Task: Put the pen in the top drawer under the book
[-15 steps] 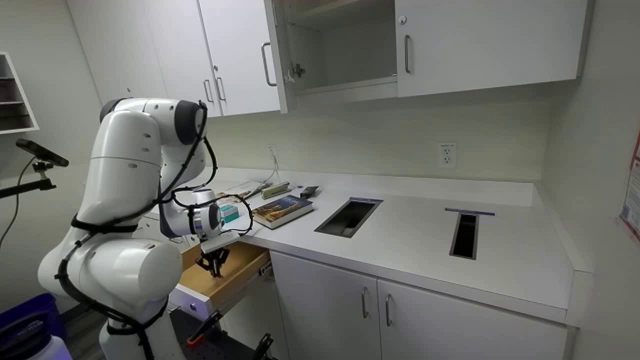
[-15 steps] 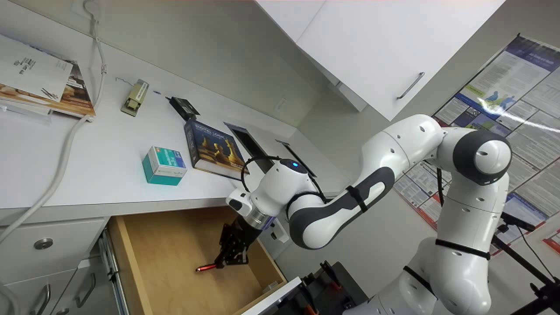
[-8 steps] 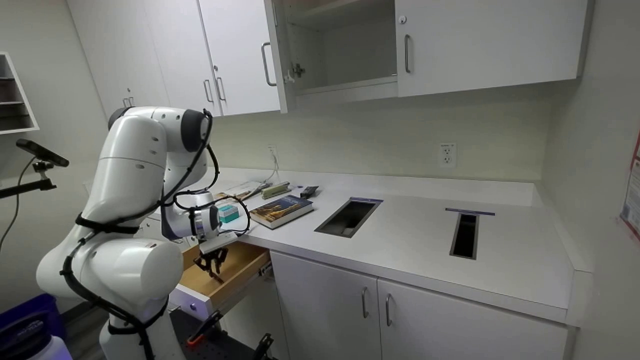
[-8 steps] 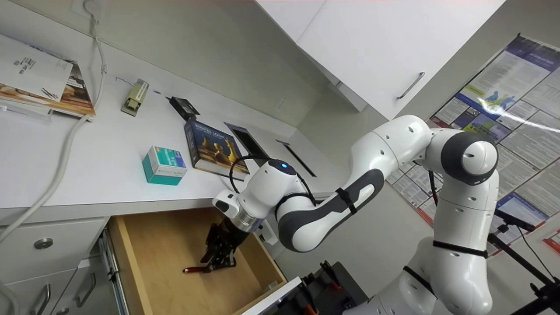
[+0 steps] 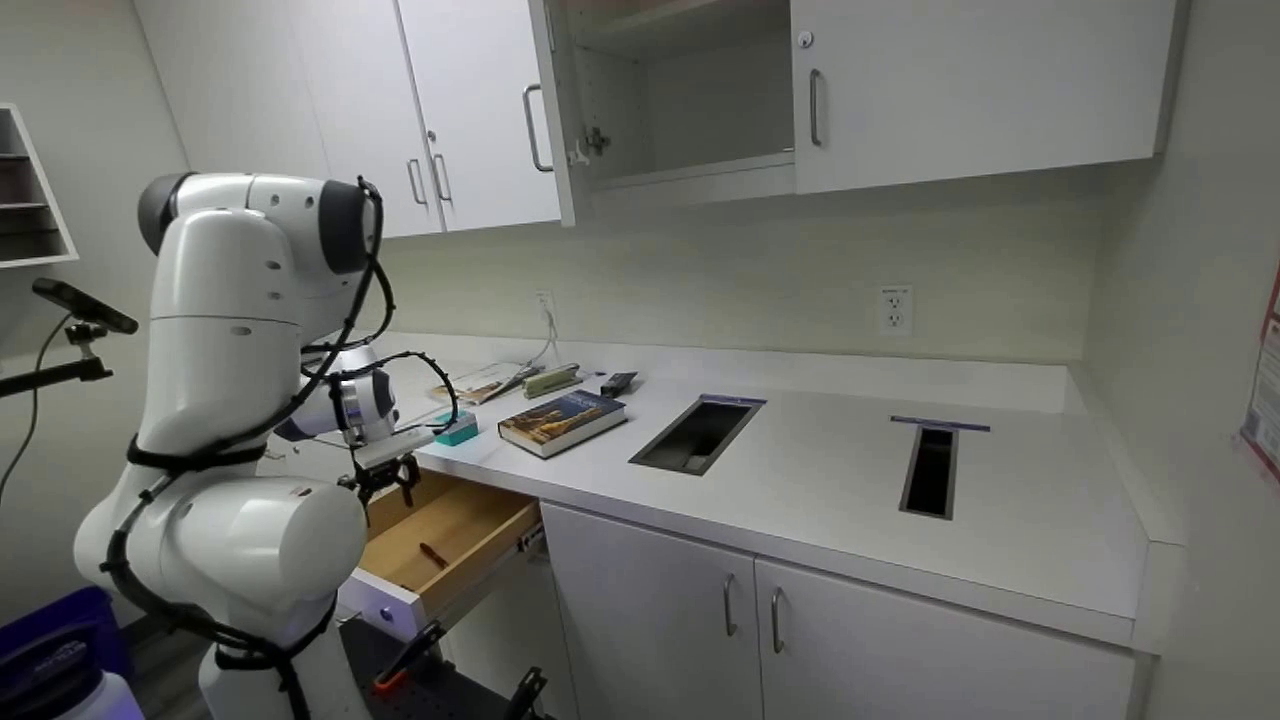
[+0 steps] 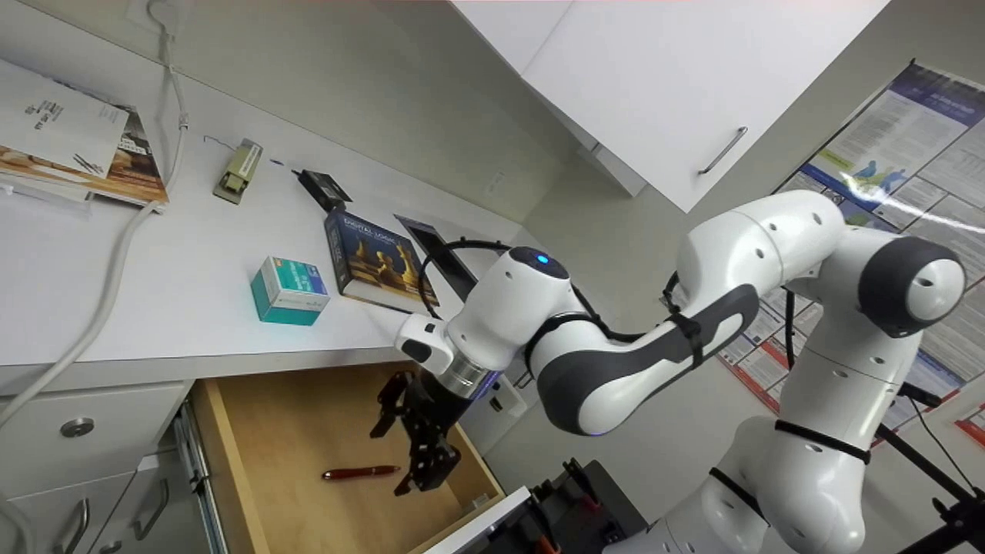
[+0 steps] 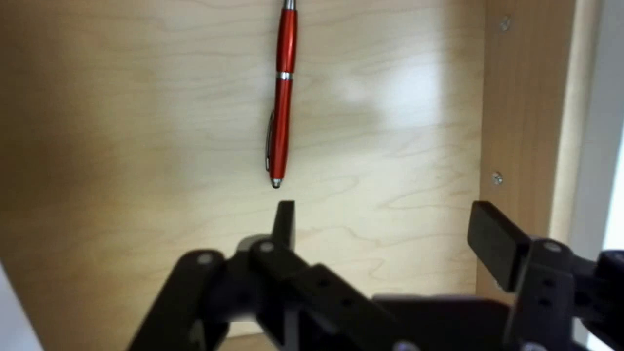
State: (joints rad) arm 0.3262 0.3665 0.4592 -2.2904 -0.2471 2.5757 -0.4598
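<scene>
Placement looked done: in an exterior view the red pen (image 6: 360,472) lay flat in the top drawer (image 6: 296,423), left of the jaws, long axis left-right, right end nearest them. They were spread wide, nothing gripped. Next likely called for lifting away without clipping that end, maybe closing the drawer. On the tabletop (image 6: 192,308), the hardback book (image 6: 378,260) read "DIGITAL", probably "LOGIC" after; teal-and-white carton (image 6: 288,296) print was too small.

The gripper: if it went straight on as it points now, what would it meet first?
Most likely the wooden floor of the top drawer, just beside the pen, though the exact depth is unclear.
</scene>
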